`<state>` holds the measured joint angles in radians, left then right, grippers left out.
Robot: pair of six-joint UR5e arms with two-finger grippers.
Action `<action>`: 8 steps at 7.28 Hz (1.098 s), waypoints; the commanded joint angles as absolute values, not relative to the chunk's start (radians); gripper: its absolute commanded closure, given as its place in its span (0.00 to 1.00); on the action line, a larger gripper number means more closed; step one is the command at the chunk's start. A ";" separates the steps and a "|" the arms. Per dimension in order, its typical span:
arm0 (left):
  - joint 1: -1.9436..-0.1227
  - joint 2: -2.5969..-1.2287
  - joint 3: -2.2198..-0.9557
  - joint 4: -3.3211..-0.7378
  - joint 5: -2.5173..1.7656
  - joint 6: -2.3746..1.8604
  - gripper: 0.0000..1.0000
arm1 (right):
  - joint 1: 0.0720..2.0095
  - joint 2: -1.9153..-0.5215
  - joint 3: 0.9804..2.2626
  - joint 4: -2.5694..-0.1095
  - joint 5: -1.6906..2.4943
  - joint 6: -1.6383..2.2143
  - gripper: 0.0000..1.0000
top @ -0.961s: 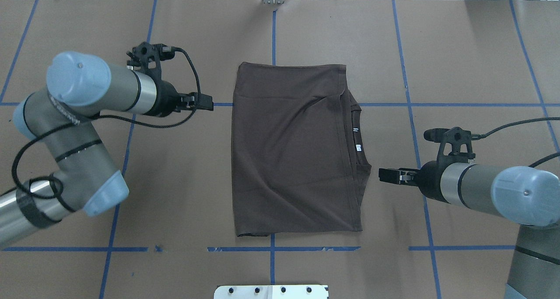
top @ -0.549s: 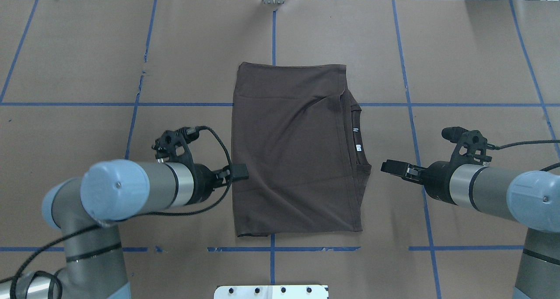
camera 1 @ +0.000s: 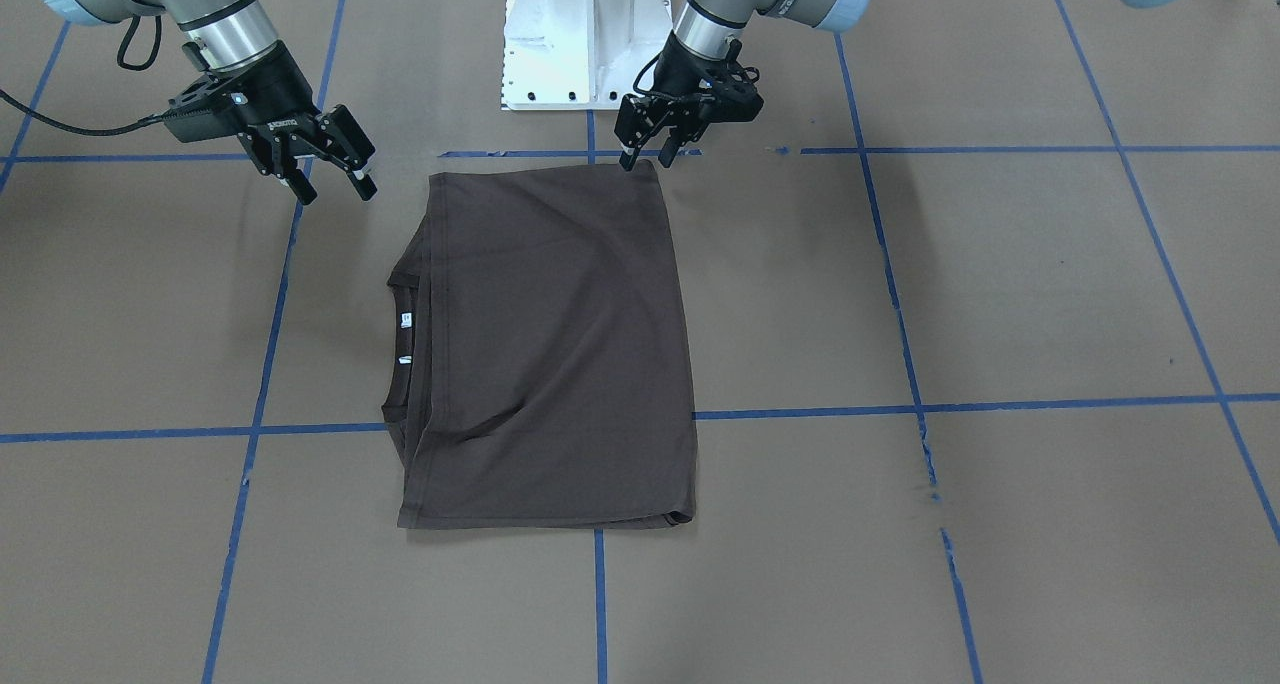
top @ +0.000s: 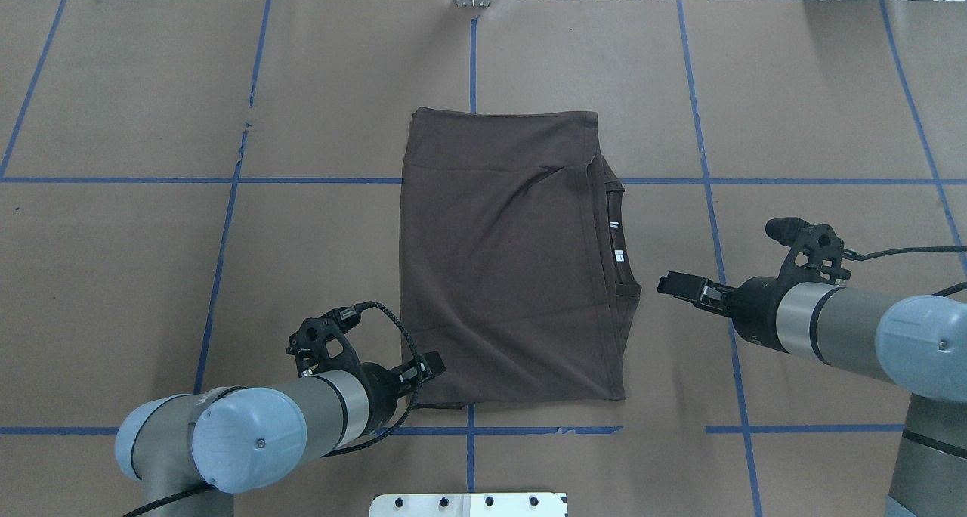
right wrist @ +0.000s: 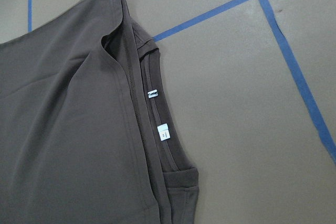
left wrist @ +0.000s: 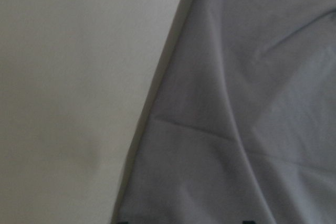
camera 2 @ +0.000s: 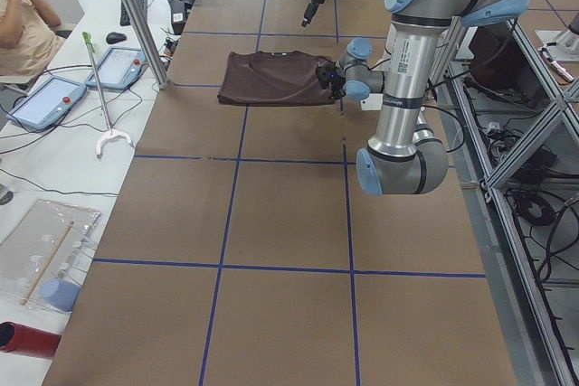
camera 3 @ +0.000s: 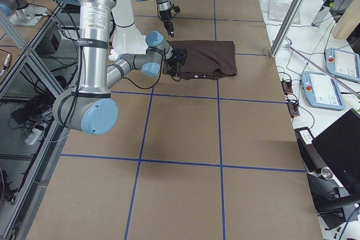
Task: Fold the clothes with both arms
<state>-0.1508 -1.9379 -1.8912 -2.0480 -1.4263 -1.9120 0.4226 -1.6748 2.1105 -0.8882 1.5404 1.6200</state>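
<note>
The dark brown T-shirt (top: 506, 260) (camera 1: 550, 344) lies folded into a rectangle at the table's middle. Its ribbed collar and white neck labels (right wrist: 163, 132) sit on the edge toward my right arm. My left gripper (top: 434, 364) (camera 1: 645, 156) is open and low over the shirt's near left corner, one finger on each side of it. The left wrist view is filled with cloth (left wrist: 236, 103) and bare table. My right gripper (top: 668, 284) (camera 1: 333, 186) hangs open just off the collar edge, holding nothing and clear of the fabric.
Brown paper with blue tape lines (top: 472, 63) covers the table. The white pedestal base (camera 1: 585, 34) stands just in front of the shirt's near edge. A metal post (camera 2: 136, 15), control tablets (camera 2: 54, 101) and a seated person (camera 2: 23, 24) are beyond the table's far side.
My left arm has swung from the shirt's far left side along its left edge to the near left corner. The right gripper has shifted only slightly.
</note>
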 commanded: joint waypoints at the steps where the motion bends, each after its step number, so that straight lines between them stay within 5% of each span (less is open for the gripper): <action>1: -0.147 -1.945 -1.862 -2.048 -1.424 -1.910 0.32 | 0.422 -1.678 2.109 -0.888 1.537 1.614 0.00; 8: -0.144 -1.953 -1.844 -2.046 -1.425 -1.917 0.31 | 0.423 -1.684 2.106 -0.888 1.534 1.612 0.00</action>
<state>-0.1448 -1.9492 -1.8474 -2.0463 -1.4254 -1.9140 0.4233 -1.6835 2.1073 -0.8882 1.5345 1.6122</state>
